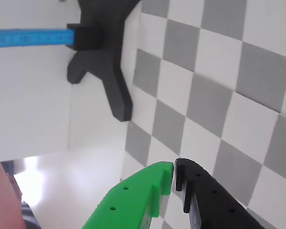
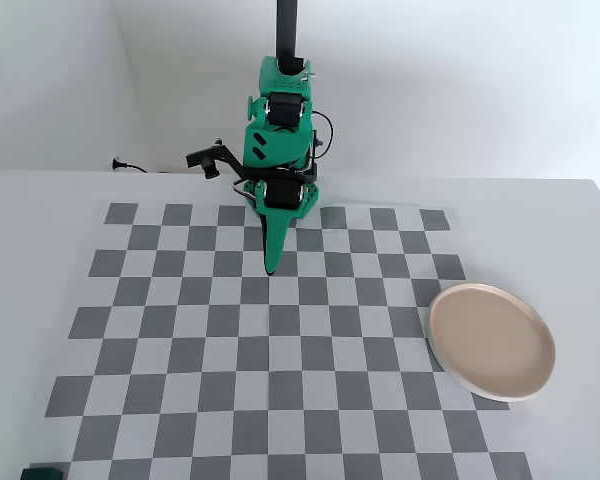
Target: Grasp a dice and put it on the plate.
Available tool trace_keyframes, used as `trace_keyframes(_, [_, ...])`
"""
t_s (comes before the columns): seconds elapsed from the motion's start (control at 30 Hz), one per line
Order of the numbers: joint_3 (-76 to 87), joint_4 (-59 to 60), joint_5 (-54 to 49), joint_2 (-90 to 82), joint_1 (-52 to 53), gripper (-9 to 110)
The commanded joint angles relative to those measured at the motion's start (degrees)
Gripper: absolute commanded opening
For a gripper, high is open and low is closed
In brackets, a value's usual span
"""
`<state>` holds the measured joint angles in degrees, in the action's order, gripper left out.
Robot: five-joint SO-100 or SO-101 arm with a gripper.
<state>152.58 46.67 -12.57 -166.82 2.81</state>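
Overall: white table (image 2: pixel 580 230) carrying a grey-and-white checkered mat (image 2: pixel 280 340), largest item in the fixed view. Green arm (image 2: pixel 278 150) folded upright at the mat's far edge, mounted on a dark post against the wall.

Plate (image 2: pixel 491 340): round, beige-pink, paler raised rim, lying at the mat's right edge in the fixed view, partly overhanging onto bare table. Nothing in it; inner surface plain and bare.

Gripper (image 2: pixel 272 268) pointing down at the mat near the far centre, well apart from the plate. From the wrist view, gripper (image 1: pixel 174 168) with green finger and black finger tips almost meeting, only a narrow slit between them, nothing held.

Black forked piece (image 1: pixel 102 52) seen in the wrist view over the mat's edge, with a blue strip (image 1: pixel 28 38) running off to the left.

Dice (image 2: pixel 42 472): small dark green cube at the near left corner of the fixed view, just off the mat, well apart from both gripper and plate, partly cut by the frame edge.
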Motion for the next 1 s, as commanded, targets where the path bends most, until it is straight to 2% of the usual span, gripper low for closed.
trace_keyframes(0.0, [-10.11,-4.13,-3.08,7.65,1.58,-4])
trace_keyframes(0.37, [-23.29,-12.83,-16.96,27.42,6.06,-4])
trace_keyframes(0.77, [-34.19,-19.60,-42.28,41.31,8.26,-4])
trace_keyframes(0.9, [-34.80,-22.68,-50.89,43.77,8.35,11])
trace_keyframes(0.97, [-35.60,-23.47,-53.70,45.18,8.70,11])
